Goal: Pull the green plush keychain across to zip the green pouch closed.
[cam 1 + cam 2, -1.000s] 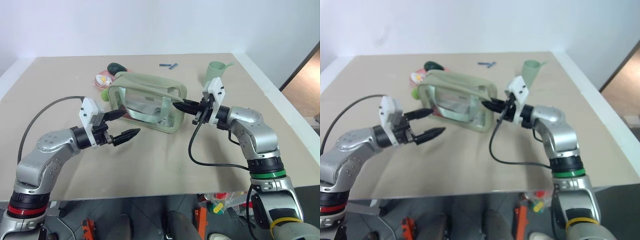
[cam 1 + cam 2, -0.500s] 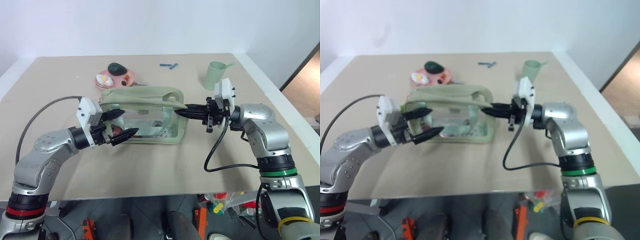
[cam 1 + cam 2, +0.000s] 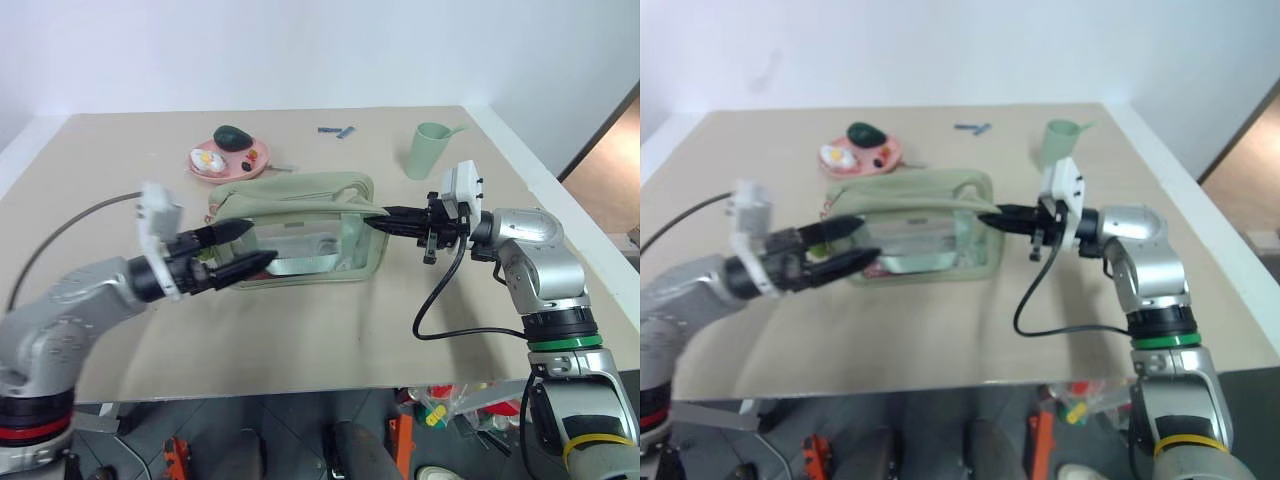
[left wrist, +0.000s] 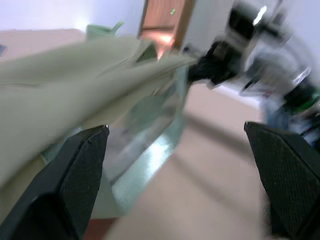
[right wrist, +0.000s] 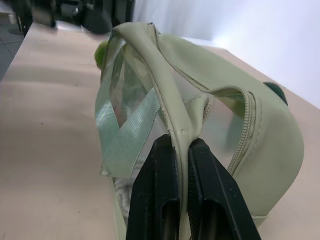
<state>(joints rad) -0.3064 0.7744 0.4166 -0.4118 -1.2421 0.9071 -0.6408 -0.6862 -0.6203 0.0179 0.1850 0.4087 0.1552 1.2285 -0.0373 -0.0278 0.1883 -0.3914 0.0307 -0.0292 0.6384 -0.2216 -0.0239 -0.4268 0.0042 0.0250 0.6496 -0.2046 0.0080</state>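
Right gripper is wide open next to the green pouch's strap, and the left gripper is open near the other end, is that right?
Not quite. The right gripper is shut on the green pouch, pinching its strap between its fingers, as the right wrist view shows. The left gripper is indeed open near the other end.

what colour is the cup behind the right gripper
Pale mint green. The cup shows best in the left eye view, standing on the table beyond the right gripper.
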